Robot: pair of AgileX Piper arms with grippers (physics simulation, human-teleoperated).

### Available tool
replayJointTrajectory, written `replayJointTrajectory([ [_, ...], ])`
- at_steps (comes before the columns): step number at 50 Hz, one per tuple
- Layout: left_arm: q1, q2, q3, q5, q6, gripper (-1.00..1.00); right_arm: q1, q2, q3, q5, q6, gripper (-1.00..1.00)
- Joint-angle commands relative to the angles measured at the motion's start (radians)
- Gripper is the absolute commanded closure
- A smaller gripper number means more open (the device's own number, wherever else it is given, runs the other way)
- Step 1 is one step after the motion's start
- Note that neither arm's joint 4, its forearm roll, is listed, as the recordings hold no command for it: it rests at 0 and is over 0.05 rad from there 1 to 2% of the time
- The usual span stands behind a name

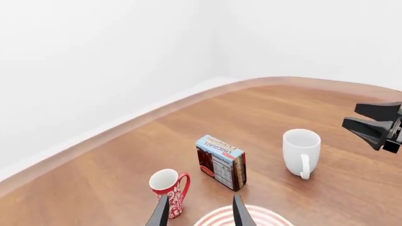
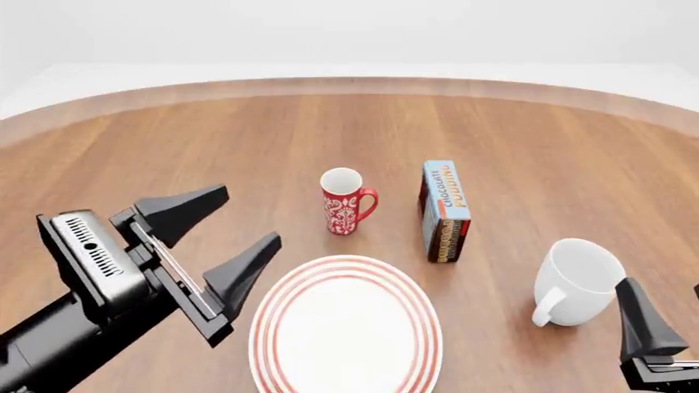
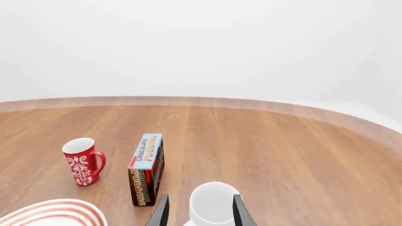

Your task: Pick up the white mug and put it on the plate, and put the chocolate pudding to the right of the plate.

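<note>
Two pincers (image 2: 224, 225) (image 3: 197, 207), two mugs, one plate (image 2: 345, 331), one pudding (image 2: 444, 210).

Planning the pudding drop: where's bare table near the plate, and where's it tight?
Free: the strip right of the plate, bordered by the white mug and the chocolate pudding behind. Far table is also bare. Crowded: between red mug and pudding, and left, by the left gripper.

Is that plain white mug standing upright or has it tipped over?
Upright. The white mug stands on its base on the table, open mouth up, handle at its side; it looks empty inside.
</note>
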Motion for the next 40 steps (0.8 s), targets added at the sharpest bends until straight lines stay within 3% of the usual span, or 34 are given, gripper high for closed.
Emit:
replayJointTrajectory([
  [1, -0.059, 0.123, -0.021, -0.093, -0.005, -1.00, 0.001, 0.000, 0.000, 0.000, -0.001, -1.00],
  [40, -0.225, 0.490, -0.135, -0.345, -0.050, -1.00, 0.001, 0.000, 0.000, -0.001, -0.004, -1.00],
])
